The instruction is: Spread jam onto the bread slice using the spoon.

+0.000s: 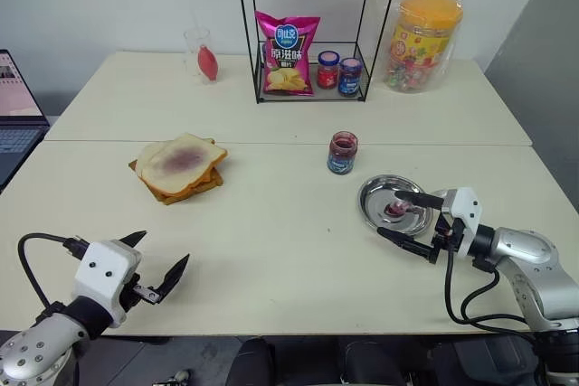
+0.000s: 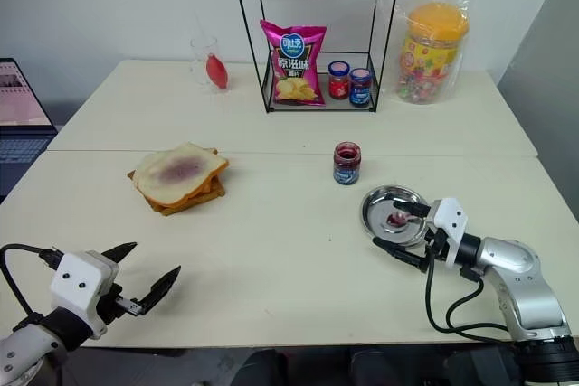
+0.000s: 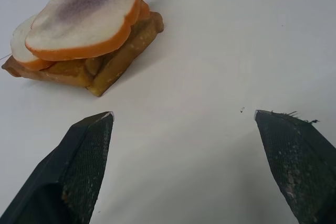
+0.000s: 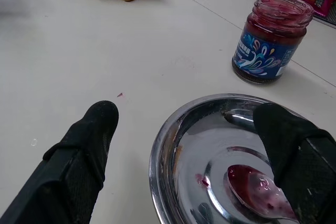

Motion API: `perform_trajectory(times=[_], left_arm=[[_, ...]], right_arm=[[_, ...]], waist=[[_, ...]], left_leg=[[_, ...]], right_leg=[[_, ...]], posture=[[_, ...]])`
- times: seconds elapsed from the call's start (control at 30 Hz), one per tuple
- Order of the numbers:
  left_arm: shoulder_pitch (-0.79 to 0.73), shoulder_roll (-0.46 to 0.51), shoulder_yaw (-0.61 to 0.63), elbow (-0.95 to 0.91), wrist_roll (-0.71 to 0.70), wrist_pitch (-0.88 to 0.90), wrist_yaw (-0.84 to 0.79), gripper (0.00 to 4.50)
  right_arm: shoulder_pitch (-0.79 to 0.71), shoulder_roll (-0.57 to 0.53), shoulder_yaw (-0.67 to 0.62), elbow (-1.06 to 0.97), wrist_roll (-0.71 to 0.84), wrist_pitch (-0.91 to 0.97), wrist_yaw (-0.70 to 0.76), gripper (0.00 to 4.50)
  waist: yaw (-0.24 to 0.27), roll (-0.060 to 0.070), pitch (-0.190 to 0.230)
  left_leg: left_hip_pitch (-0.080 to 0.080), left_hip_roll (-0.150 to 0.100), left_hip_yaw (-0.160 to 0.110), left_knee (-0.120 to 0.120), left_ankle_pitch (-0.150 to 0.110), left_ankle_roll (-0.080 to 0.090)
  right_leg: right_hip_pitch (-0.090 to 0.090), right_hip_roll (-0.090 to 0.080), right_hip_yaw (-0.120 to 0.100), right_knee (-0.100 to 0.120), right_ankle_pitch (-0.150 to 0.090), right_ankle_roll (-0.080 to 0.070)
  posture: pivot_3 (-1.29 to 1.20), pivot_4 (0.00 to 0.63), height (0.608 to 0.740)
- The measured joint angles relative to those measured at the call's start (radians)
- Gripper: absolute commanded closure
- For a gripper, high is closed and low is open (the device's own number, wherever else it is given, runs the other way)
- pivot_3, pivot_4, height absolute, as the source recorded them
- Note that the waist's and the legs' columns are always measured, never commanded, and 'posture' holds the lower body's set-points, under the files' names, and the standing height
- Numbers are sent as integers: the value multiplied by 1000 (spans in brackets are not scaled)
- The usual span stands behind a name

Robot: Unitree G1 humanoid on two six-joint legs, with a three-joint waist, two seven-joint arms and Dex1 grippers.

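Bread slice (image 1: 184,160), jam-stained, tops the toast stack (image 1: 194,187), well ahead of the empty, wide-open left gripper (image 1: 156,264). Right gripper (image 1: 404,216), nearer, spread and empty, straddles the steel dish's (image 1: 375,189) rim; the spoon (image 4: 257,189) lies inside, bowl between its jaws.

We saw a round steel dish (image 1: 375,198) on the pale counter (image 1: 271,250). At the back stood a black wire shelf (image 1: 251,33) holding a pink crisp bag (image 1: 287,53), a red jar (image 1: 327,70) and a blue jar (image 1: 350,76). Beside it stood an orange-lidded plastic tub (image 1: 421,40); a clear glass (image 1: 201,51) and an open laptop (image 1: 16,110) lay further left.
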Motion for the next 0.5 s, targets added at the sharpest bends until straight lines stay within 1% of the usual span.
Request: perform_trajectory(times=[0.23, 0.33, 0.37, 0.5], left_arm=[[6, -3, -1, 1, 11, -8, -6, 0], [19, 12, -19, 1, 84, -126, -38, 0], [23, 19, -30, 1, 99, -153, -46, 0], [11, -3, -33, 1, 76, -154, -60, 0]], right_arm=[[8, 1, 1, -17, -1, -6, -4, 14], [6, 5, 2, -17, -2, -6, -9, 14], [4, 6, 2, -17, -2, -6, -10, 14], [-1, 12, 3, -17, -2, -6, -14, 14]], waist=[[0, 0, 0], [0, 0, 0], [0, 0, 0], [0, 0, 0]], left_leg=[[0, 0, 0, 0, 0, 0], [0, 0, 0, 0, 0, 0], [0, 0, 0, 0, 0, 0], [0, 0, 1, 0, 0, 0]], right_leg=[[0, 0, 0, 0, 0, 0], [0, 0, 0, 0, -1, -1], [0, 0, 1, 0, -3, -5], [0, 0, 0, 0, -2, -4]], posture=[[0, 150, 740], [0, 150, 740], [0, 150, 740], [0, 150, 740]])
